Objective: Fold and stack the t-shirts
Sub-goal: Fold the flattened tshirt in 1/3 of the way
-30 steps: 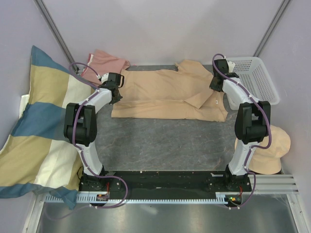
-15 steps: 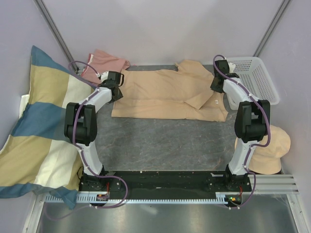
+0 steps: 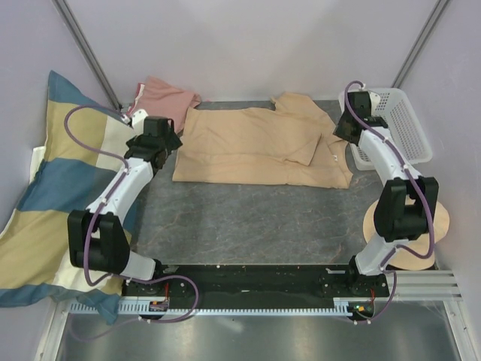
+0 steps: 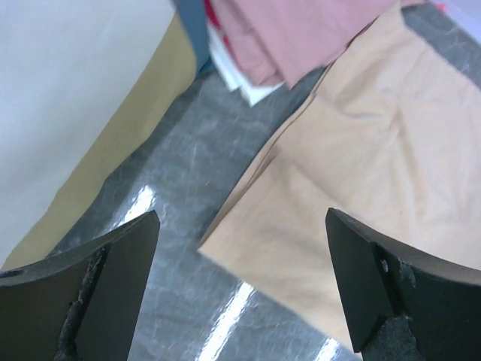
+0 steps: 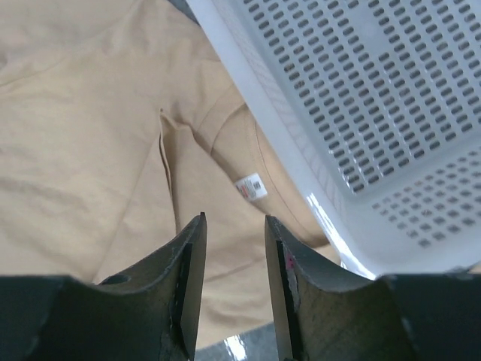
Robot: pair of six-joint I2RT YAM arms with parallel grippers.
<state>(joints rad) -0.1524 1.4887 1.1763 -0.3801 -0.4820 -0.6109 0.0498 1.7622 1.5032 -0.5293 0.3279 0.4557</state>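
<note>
The striped pillow (image 3: 52, 195) lies well to the left of the tan t-shirt (image 3: 248, 147), which is partly folded, with the white basket (image 3: 402, 124) just beside its right edge and the pink t-shirt (image 3: 167, 99) crumpled just past its far-left corner. The left gripper (image 4: 240, 226) hovers over the tan t-shirt's left edge, jaws spread wide and empty. The right gripper (image 5: 234, 226) hangs above the tan t-shirt's collar end near the white neck label (image 5: 251, 186), its 2 fingers parted a little with nothing between them.

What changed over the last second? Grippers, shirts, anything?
Both arms backed off the tan t-shirt: the left gripper swung out to the left, and the right gripper pulled toward the basket. Both now stand open and empty, so the shirt was let go. The tan t-shirt stayed folded in place; pink t-shirt and pillow unchanged.
</note>
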